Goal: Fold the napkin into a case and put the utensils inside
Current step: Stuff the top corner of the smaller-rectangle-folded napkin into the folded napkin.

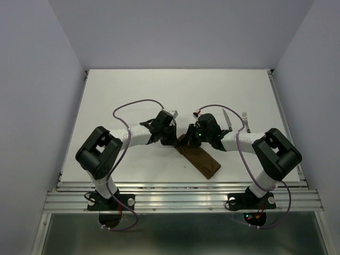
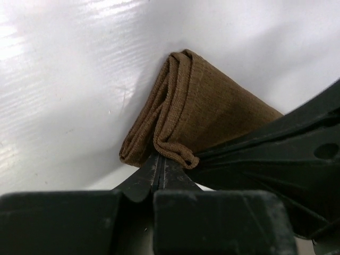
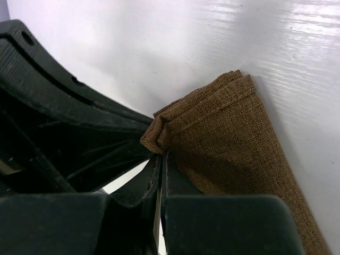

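Napkin [image 1: 202, 159] cloth, dark brown and folded into a narrow layered strip, lies slantwise on the white worktop [image 1: 133, 95] near its front edge, between the two arms. Its lower right end shows plainly from above, but its upper left end is hidden under the left claw [image 1: 172, 139] and the right claw [image 1: 189, 136], which meet there tip to tip.

In the left wrist view the left claw [image 2: 159, 166] is closed, its tips pinching a rolled fold at the near end of the napkin [image 2: 207, 114]. How much cloth sits between them cannot be made out. In the right wrist view the right claw [image 3: 159, 159] is likewise closed on a curled corner of the napkin [image 3: 234, 138], and the strip runs out of the picture at the bottom right.

A knife [image 1: 227, 120] and a fork [image 1: 245, 120] lie side by side farther back on the right, well apart from the cloth. Their near ends are partly covered by the right arm [image 1: 249, 141] and its cable.
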`<action>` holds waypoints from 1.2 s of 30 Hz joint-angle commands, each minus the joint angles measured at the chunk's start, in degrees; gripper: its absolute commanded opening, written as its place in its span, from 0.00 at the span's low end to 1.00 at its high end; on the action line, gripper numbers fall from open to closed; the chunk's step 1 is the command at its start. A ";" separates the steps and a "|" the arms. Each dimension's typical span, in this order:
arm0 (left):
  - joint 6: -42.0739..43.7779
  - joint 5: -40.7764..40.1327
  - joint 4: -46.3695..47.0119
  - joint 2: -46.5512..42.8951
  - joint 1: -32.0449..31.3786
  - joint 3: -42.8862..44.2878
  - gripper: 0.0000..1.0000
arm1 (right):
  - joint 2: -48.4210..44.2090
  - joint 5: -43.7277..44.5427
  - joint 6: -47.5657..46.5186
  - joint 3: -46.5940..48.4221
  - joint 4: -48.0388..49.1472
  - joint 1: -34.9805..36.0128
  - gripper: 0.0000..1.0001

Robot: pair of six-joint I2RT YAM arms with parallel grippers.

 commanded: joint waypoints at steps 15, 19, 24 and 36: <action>0.77 -0.76 2.69 2.35 0.35 0.60 0.00 | -7.04 3.50 -1.58 -3.56 -2.53 -1.99 0.01; 0.94 -0.75 2.51 1.91 0.43 0.68 0.00 | -7.93 4.47 -0.88 -4.71 -2.54 -3.05 0.01; 2.00 -0.40 1.72 1.64 0.35 1.56 0.00 | -6.09 4.73 -0.70 -4.27 -2.89 -3.05 0.01; 3.58 0.48 0.58 0.68 0.35 2.44 0.00 | -1.07 2.54 -1.67 -2.25 -2.45 -4.80 0.01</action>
